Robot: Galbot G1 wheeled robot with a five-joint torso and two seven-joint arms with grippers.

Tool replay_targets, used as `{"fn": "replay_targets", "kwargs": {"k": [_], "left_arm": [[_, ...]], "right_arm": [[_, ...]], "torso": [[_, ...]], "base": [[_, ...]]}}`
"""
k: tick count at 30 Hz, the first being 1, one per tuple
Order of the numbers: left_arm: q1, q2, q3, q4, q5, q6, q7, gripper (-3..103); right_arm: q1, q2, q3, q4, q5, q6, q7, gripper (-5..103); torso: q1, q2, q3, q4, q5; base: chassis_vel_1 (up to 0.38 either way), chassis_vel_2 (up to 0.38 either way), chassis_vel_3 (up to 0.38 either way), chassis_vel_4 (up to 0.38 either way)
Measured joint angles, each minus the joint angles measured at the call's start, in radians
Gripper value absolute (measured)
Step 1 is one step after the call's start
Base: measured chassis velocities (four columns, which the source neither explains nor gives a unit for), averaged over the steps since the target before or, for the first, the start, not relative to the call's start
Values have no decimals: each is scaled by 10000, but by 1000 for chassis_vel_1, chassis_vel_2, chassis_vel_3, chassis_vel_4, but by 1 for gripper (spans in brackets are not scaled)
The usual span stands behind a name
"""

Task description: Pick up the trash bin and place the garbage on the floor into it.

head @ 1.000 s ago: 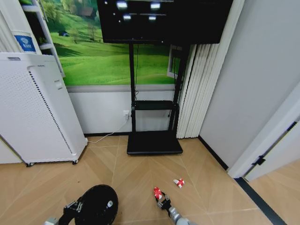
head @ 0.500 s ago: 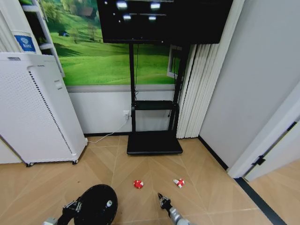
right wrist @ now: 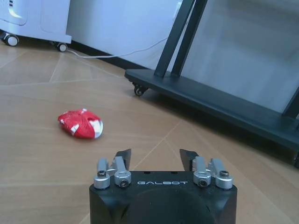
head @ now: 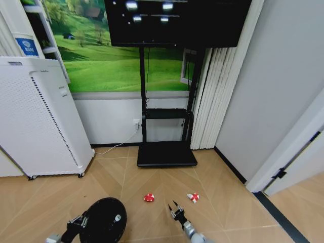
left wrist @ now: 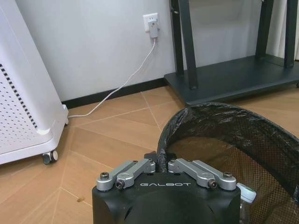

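The black mesh trash bin (head: pixel 105 223) hangs at the lower left, and my left gripper (head: pixel 80 221) is shut on its rim. The left wrist view shows that gripper (left wrist: pixel 161 163) clamped on the bin's rim (left wrist: pixel 233 116), with a clear bottle (left wrist: pixel 246 192) partly visible inside the bin. Two red-and-white wrapper pieces of garbage lie on the floor: one (head: pixel 149 197) in the middle, one (head: pixel 193 197) to its right. My right gripper (head: pixel 175 207) is open and empty, low between them. From the right wrist, the gripper (right wrist: pixel 156 155) points past the middle wrapper (right wrist: pixel 80 124).
A tall white perforated appliance (head: pixel 40 121) on wheels stands at the left wall. The black TV stand base (head: pixel 167 154) lies ahead, with a white power cord (head: pixel 119 147) running to a wall socket. A wall and a door frame (head: pixel 283 157) close off the right side.
A second ago the right gripper had a red wrapper at its fingertips. That wrapper now lies on the floor to the gripper's left, and the gripper has moved slightly up and is opening again.
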Motion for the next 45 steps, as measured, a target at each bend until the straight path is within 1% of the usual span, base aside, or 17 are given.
{"fn": "replay_targets", "kwargs": {"k": [1, 3, 4, 5, 8, 9, 10, 12, 14, 19, 22, 29, 35, 45], "left_arm": [[94, 1, -145, -2, -19, -23, 19, 6], [197, -2, -292, -5, -33, -48, 35, 6], [378, -48, -559, -7, -47, -68, 71, 6], [378, -48, -559, -7, -47, -68, 71, 6], [477, -174, -865, -26, -193, -90, 107, 6], [477, -174, -865, -26, -193, -90, 107, 6], [510, -206, -947, -47, -261, -90, 140, 6], [517, -223, -971, -49, -276, -93, 146, 6], [531, -272, -1009, -49, -285, -106, 167, 6], [555, -366, -1032, -49, -263, -116, 199, 6], [545, -462, -1004, -132, -203, -149, 207, 6], [594, -424, -1150, -241, -219, -137, 311, 6], [346, -450, -882, -306, 49, -204, 327, 6], [345, -560, -794, -130, 113, -274, 444, 6]], "right_arm": [[29, -18, 1, 54, -19, 29, 11, 66], [60, -28, -14, 91, -51, 50, 16, 66], [144, -6, -94, 121, -137, 80, 68, 77], [144, -6, -94, 121, -137, 80, 68, 77], [225, 88, -249, 124, -227, 115, 122, 93], [225, 88, -249, 124, -227, 115, 122, 93], [227, 133, -292, 85, -280, 197, 87, 97], [227, 146, -309, 71, -297, 228, 56, 97], [227, 187, -360, 37, -333, 287, -29, 100], [233, 350, -616, -66, -443, 358, -166, 100], [504, 711, -904, -371, -490, 321, -171, 100], [566, 673, -978, -372, -440, 283, -170, 100], [413, 596, -919, -347, -439, 280, -166, 100], [280, 555, -890, -226, -436, 301, -219, 100]], "torso": [[0, 0, 0, 0, 0], [0, 0, 0, 0, -1], [0, 0, 0, 1, 0], [0, 0, 0, 1, 0], [0, 0, 0, 2, -1], [0, 0, 0, 2, -1], [0, 0, 0, 1, 1], [0, 0, 0, 1, 1], [0, 0, 0, 1, 0], [0, 0, 0, 1, -1], [-1, 0, 0, 3, -1], [0, 0, 0, 0, 0], [0, 0, 0, 0, -1], [0, 0, 0, 1, 0]], "base": [[0, 0, 0, 0], [0, 0, 0, 0], [0, 0, 0, 0], [0, 0, 0, 0], [0, 0, 0, 0], [0, 0, 0, 0], [0, 0, 0, 0], [0, 0, 0, 0], [0, 0, 0, 0], [0, 0, 0, 0], [0, 0, 0, 0], [0, 0, 0, 0], [0, 0, 0, 0], [0, 0, 0, 0]]}}
